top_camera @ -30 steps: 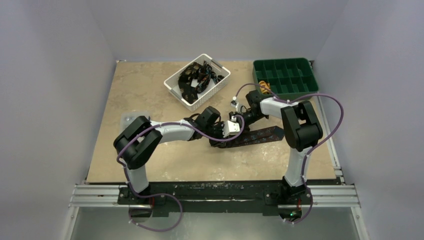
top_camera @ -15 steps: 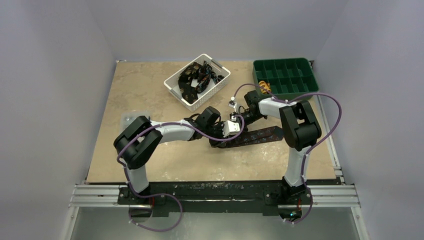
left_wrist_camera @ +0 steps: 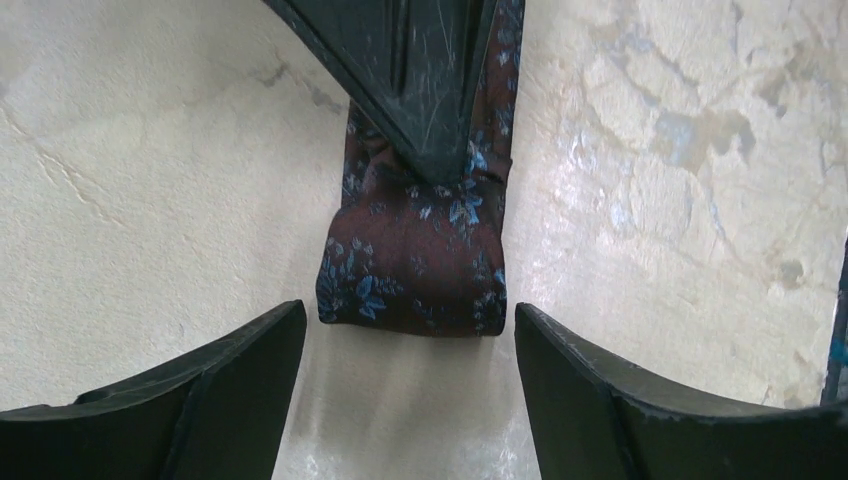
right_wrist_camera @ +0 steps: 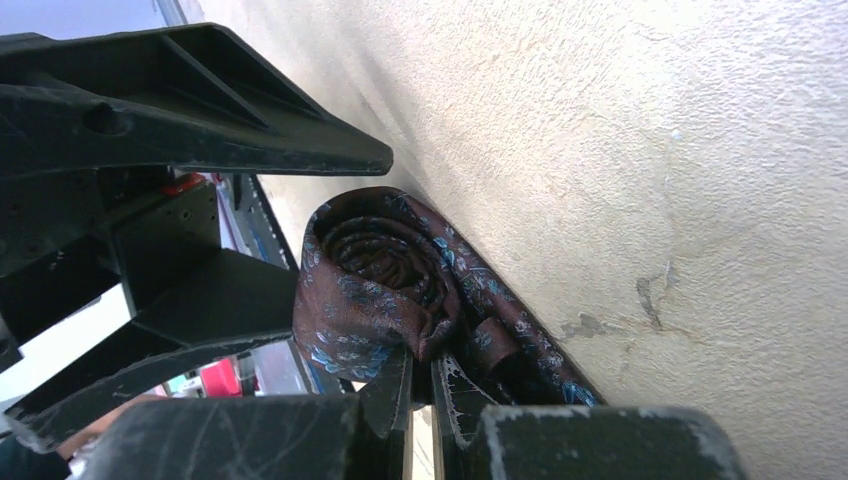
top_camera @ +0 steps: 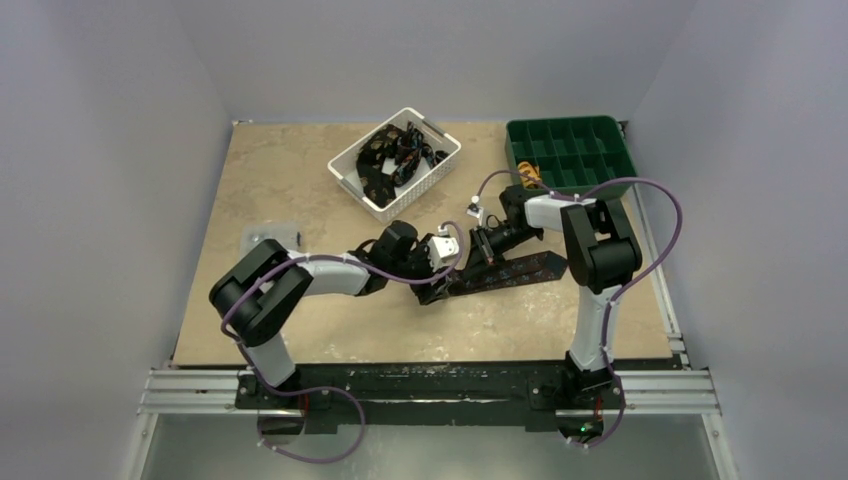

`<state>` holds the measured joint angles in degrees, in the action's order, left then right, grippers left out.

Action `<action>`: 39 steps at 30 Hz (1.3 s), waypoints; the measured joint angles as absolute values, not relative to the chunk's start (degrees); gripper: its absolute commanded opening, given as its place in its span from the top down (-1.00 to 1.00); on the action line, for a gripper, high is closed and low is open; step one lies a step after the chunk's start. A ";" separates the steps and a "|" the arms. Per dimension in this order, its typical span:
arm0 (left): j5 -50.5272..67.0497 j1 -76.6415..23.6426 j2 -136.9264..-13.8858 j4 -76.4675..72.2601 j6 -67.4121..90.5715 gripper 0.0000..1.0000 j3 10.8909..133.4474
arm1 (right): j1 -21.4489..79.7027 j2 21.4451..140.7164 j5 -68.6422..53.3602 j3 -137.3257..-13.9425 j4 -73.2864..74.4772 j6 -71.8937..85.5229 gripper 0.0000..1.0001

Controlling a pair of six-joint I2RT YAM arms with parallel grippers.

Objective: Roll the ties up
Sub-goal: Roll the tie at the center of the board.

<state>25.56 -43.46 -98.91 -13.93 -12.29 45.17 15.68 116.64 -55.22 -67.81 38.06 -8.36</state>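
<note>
Dark brown satin tie sprigged with blue leaves, one end coiled mid-bench toward the right edge, right gripper pinched tight on the roll, left gripper spread wide astride it, mottled beige stone-look bench

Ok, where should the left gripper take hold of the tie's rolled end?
Grip the roll across its width, one finger on each spiral end, coming from the side away from the flat tail. The open left gripper straddles it there; the right gripper pinches the roll of the tie.
</note>
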 measured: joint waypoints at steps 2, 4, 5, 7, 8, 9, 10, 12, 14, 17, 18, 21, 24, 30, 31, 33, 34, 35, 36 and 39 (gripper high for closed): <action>25.54 -43.48 -98.87 -16.40 -10.41 -0.53 44.69 | 15.68 116.64 -54.61 -67.99 38.30 -8.64 1.00; 25.45 -43.55 -98.87 -18.59 -9.02 -0.53 44.64 | 15.68 116.64 -54.06 -68.14 38.50 -8.64 1.00; 25.36 -43.66 -98.89 -19.51 -8.60 -0.49 44.64 | 15.70 116.64 -53.80 -68.16 38.54 -8.64 1.00; 25.28 -43.90 -99.18 -21.61 -8.08 -0.37 44.66 | 15.68 116.64 -53.36 -68.16 38.57 -8.60 1.00; 25.28 -43.99 -99.55 -22.50 -8.01 -0.30 44.71 | 15.68 116.64 -53.19 -68.16 38.57 -8.58 1.00; 25.28 -44.10 -100.14 -23.16 -8.01 -0.22 44.86 | 15.68 116.62 -53.04 -68.16 38.54 -8.60 1.00; 25.28 -44.27 -100.95 -23.57 -8.03 -0.17 45.12 | 15.68 116.62 -53.01 -68.12 38.54 -8.58 1.00; 25.34 -44.42 -102.54 -23.99 -8.12 -0.06 45.67 | 15.68 116.60 -52.99 -68.10 38.52 -8.60 1.00; 25.61 -44.80 -103.98 -24.18 -8.69 0.03 46.04 | 15.68 116.38 -52.99 -67.90 38.26 -8.54 1.00; 25.76 -45.25 -104.33 -23.94 -10.31 0.24 46.09 | 15.77 116.07 -52.69 -67.75 37.95 -8.34 0.92; 25.65 -45.43 -104.33 -23.68 -10.94 0.32 46.13 | 15.84 116.07 -52.64 -67.75 37.93 -8.23 0.77; 24.23 -46.13 -103.94 -21.80 -13.37 0.47 46.54 | 15.90 116.07 -52.40 -68.20 38.50 -8.21 0.35; 21.98 -46.74 -103.18 -19.75 -16.34 0.50 46.78 | 16.05 116.05 -52.84 -69.43 40.01 -8.64 0.14; 18.26 -47.07 -102.08 -14.83 -20.53 0.45 48.05 | 16.10 115.68 -53.54 -72.44 44.12 -11.86 -0.01; 17.89 -47.09 -102.08 -14.15 -20.75 0.42 48.36 | 16.08 115.42 -53.60 -72.49 44.77 -12.34 -0.02; 17.23 -47.07 -102.08 -12.16 -21.23 0.37 49.41 | 16.05 114.56 -53.76 -72.49 46.57 -13.21 -0.08; 16.93 -47.09 -102.08 -11.11 -21.61 0.35 49.98 | 16.05 114.02 -54.00 -72.47 47.29 -13.58 -0.09; 16.69 -47.07 -102.08 -10.37 -21.78 0.34 50.37 | 16.05 113.38 -54.46 -72.47 47.70 -13.78 -0.10; 16.49 -47.09 -102.08 -9.43 -22.13 0.34 50.83 | 16.05 112.66 -55.07 -72.40 47.81 -13.87 -0.11; 16.21 -47.07 -102.10 -7.51 -23.09 0.32 51.72 | 16.05 111.07 -56.66 -71.83 46.63 -12.86 -0.10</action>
